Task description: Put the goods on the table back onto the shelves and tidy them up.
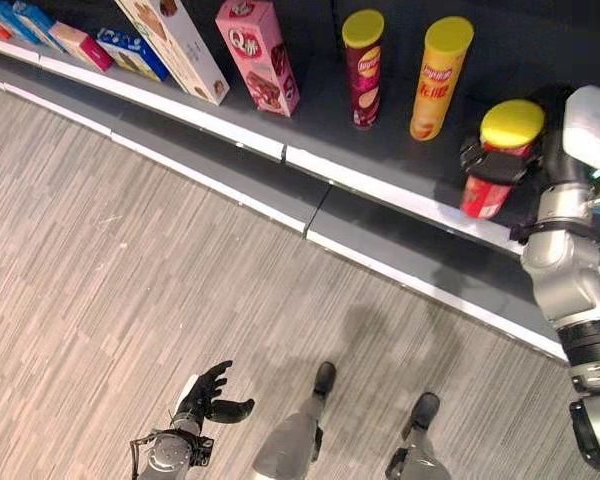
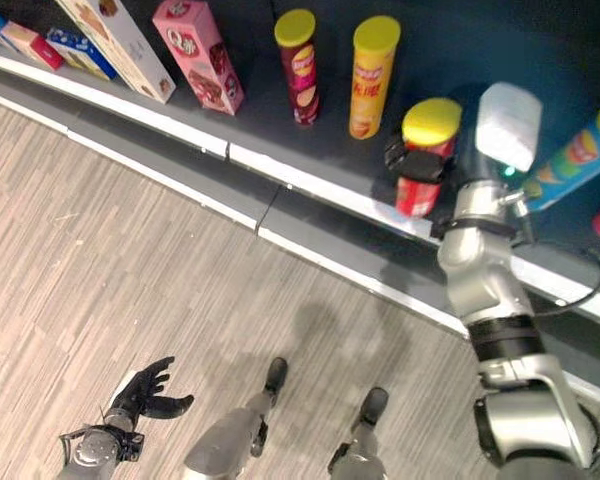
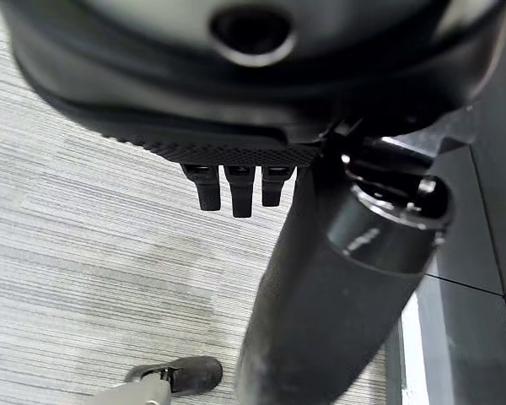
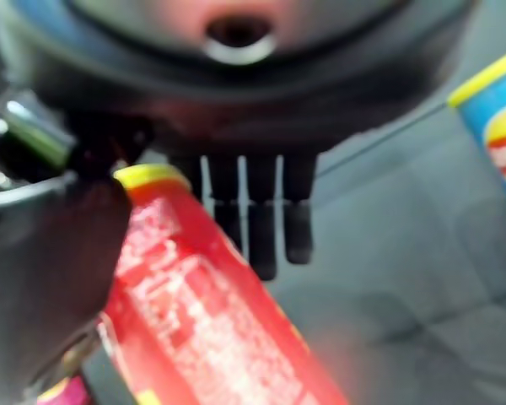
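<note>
With the left hand (image 1: pixel 212 392) hanging slack and empty at seven o'clock, the right hand (image 1: pixel 492 160), wrapped round the red can (image 1: pixel 495 165) at three o'clock, should stand it upright on the shelf (image 1: pixel 380 150) just beside the orange can (image 1: pixel 438 78) before loosening.

Boxes (image 1: pixel 255 55) at shelf (image 1: pixel 380 150) left, two upright cans (image 1: pixel 400 75) to their right — held can (image 1: pixel 495 160) next to the right, right hand (image 1: pixel 525 160) around it.

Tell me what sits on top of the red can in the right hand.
A yellow lid caps the red can, which the right hand grips round its upper part. What is inside is covered by the lid; the can's base hangs over the white shelf edge.
</note>
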Tool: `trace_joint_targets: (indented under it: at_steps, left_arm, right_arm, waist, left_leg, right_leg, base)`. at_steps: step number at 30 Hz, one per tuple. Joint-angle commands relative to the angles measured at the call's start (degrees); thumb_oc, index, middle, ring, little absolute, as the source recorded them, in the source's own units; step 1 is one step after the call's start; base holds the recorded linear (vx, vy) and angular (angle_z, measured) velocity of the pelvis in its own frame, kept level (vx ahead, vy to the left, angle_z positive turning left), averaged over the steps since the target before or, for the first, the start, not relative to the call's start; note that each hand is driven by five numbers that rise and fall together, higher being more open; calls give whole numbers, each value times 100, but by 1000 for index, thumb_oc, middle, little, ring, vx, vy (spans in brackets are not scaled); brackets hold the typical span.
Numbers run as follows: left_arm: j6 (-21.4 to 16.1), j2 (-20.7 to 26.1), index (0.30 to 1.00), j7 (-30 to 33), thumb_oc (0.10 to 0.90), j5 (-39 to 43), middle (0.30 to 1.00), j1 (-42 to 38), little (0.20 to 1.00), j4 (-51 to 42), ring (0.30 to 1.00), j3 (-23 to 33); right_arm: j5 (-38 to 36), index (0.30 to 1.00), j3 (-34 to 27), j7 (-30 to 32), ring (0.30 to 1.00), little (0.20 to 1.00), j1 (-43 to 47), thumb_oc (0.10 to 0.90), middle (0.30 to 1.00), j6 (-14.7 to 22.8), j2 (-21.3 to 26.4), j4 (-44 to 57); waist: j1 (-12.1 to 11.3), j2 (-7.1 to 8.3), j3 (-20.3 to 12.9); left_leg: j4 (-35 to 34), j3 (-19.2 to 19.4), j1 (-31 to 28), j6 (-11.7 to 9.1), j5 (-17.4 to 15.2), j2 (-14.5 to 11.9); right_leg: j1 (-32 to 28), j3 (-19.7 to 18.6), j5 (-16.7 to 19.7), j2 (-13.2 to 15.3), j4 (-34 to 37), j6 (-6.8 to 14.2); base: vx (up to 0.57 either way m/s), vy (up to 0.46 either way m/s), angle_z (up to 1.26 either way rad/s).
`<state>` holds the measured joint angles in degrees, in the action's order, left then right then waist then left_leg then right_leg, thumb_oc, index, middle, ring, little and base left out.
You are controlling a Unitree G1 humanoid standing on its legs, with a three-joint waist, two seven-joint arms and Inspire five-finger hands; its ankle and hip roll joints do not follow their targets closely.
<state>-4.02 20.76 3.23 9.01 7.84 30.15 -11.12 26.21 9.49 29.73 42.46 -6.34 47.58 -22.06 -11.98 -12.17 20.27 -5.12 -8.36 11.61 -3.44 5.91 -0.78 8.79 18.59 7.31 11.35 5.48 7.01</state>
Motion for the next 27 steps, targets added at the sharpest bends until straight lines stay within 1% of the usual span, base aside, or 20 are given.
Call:
trace_joint_targets:
  at_steps: [1,5,7,9,11,15,27]
  left_arm:
    - [-286,636,900,264,800,107,900,-32,900,-65,900,-213]
    - [-318,628,900,289,800,118,900,-100,900,-70,900,-272]
    - [-335,645,900,304,800,107,900,-138,900,-80,900,-329]
    - [-343,653,900,305,800,111,900,-153,900,-96,900,-342]
    - [-354,655,900,321,800,140,900,-187,900,-99,900,-390]
    - [-384,703,900,346,800,174,900,-226,900,-159,900,-449]
    - [-446,716,900,408,800,232,900,-266,900,-285,900,-534]
  right_arm:
    - [228,300,43,709,300,300,1009,400,300,202,567,329]
    - [124,300,41,882,300,300,1250,400,300,154,722,159]
    - [11,300,81,957,300,300,1393,400,300,143,732,-7]
    - [-29,300,100,985,300,300,1446,400,300,145,746,-56]
    - [-245,300,71,1080,300,300,1543,400,300,180,666,-162]
    - [-424,300,191,1177,300,300,1758,400,300,202,673,-373]
    - [-618,300,175,1349,300,300,1789,400,300,179,750,-674]
  waist:
    - [-197,359,-455]
    - [-221,297,-427]
    - [-240,263,-398]
    - [-243,255,-390]
    - [-263,238,-373]
    - [-307,208,-349]
    - [-342,129,-277]
  left_leg:
    - [12,38,218,-282,-174,-187]
    - [12,-7,322,-281,-157,-141]
    - [12,-34,356,-281,-150,-127]
    - [12,-35,374,-281,-148,-125]
    - [12,-39,419,-286,-142,-111]
    - [12,-33,499,-290,-126,-97]
    - [15,-80,652,-298,-94,-55]
  right_leg:
    - [-223,-181,-224,662,-144,586]
    - [-148,-167,-214,687,-143,604]
    - [-118,-157,-207,706,-144,615]
    - [-103,-156,-205,708,-144,619]
    - [-64,-152,-191,714,-137,624]
    - [-2,-155,-170,713,-119,639]
    - [117,-145,-141,742,-97,667]
  base:
    - [0,0,0]
    - [-15,1,4]
    - [-8,1,4]
    - [0,0,0]
    - [0,0,0]
    - [0,0,0]
    - [0,0,0]
